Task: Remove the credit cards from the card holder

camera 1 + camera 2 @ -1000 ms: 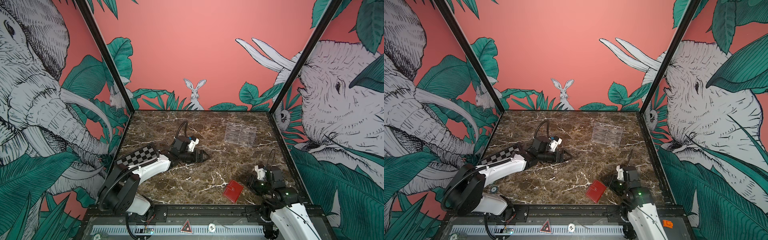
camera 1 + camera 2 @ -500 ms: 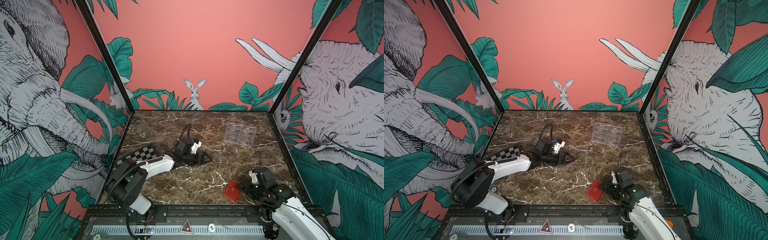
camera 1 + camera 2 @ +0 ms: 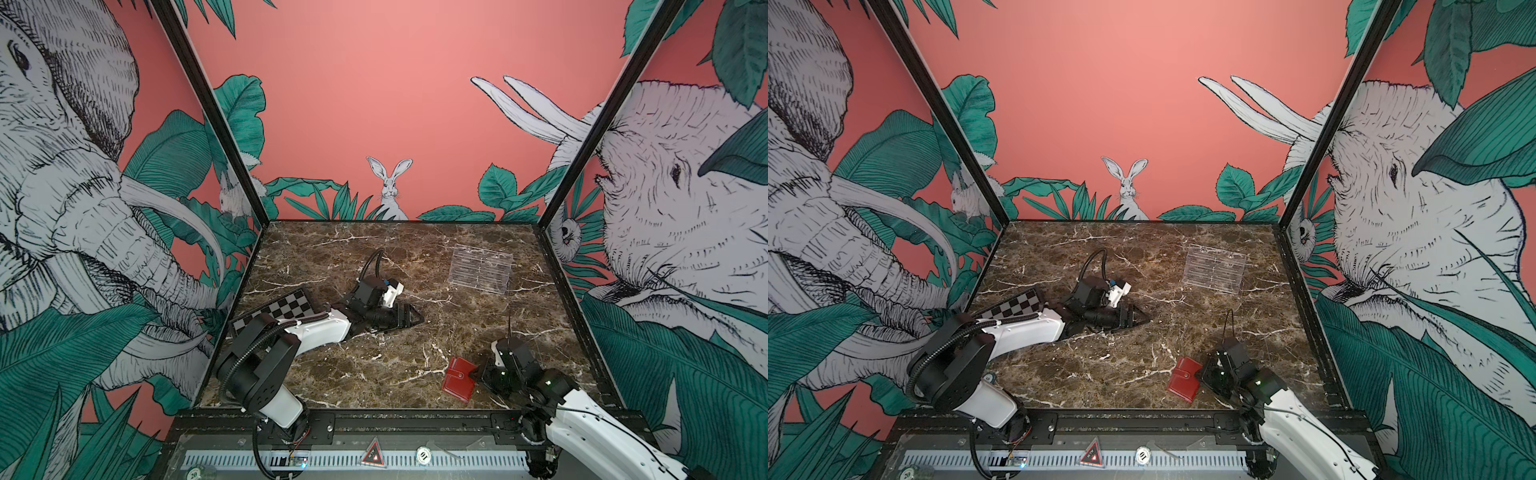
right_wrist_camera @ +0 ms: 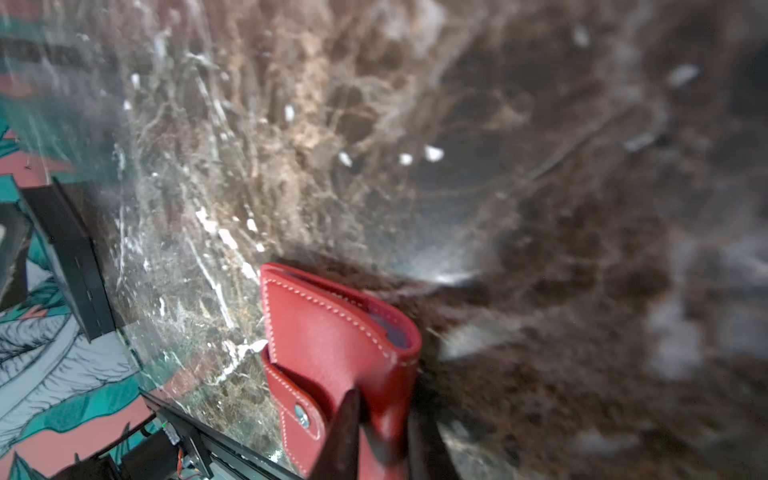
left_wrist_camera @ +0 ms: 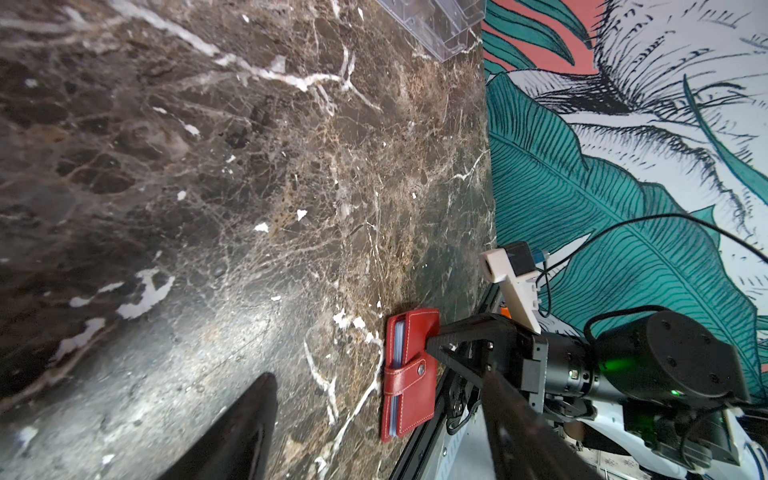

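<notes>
Observed from beside the cell. The brown, white-veined marble tabletop [image 3: 415, 257] carries the work.

- **Left arm:** the black left gripper [image 3: 417, 318] lies low at mid-table. Its fingers are spread and empty, well apart from the task item.
- **Right arm:** the black right gripper [image 3: 474, 374] pinches one edge of the small red stitched leather-like card holder [image 3: 458, 379].
- **Task item:** the card holder sits near the front edge, on the right, folded shut. Its red snap tab [image 5: 409, 370] is fastened. Pale blue edges of the credit cards [image 5: 400, 345] show between the covers.

Assessment: the step in hand is securing the holder. Recommend keeping the pinch firm and clear of the tab, with the holder steadied. The left gripper can then cross over and pop the snap without dragging the holder off the table.
</notes>
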You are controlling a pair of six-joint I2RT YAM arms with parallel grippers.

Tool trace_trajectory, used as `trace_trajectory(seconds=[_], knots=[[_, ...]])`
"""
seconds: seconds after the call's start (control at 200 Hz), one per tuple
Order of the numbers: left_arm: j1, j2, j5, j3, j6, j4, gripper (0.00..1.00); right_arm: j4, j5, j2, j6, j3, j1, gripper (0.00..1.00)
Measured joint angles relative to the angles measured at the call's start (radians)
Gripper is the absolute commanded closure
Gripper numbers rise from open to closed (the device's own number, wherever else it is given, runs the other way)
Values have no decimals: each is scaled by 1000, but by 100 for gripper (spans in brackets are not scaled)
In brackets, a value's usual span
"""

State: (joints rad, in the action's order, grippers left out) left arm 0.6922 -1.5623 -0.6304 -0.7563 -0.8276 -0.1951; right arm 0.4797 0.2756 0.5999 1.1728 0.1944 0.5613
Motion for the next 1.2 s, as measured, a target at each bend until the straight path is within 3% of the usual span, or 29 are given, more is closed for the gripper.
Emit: trace_trajectory(seconds=[0.09,0.36,0.665,0.895,1.195], knots=[[0,-9,0,0,-17,-23,25,-41,-17,3,40,-6,8,100],[0,-43,4,0,-103,-113,25,-163,-120,3,183,-15,14,100],[4,-145,60,26,-386,-474,25,-435,-312,68,364,-26,15,100],[69,-224,148,80,-589,-690,25,-638,-423,208,430,-11,15,100],[164,-252,229,65,-652,-754,25,-839,-457,347,463,60,12,100]])
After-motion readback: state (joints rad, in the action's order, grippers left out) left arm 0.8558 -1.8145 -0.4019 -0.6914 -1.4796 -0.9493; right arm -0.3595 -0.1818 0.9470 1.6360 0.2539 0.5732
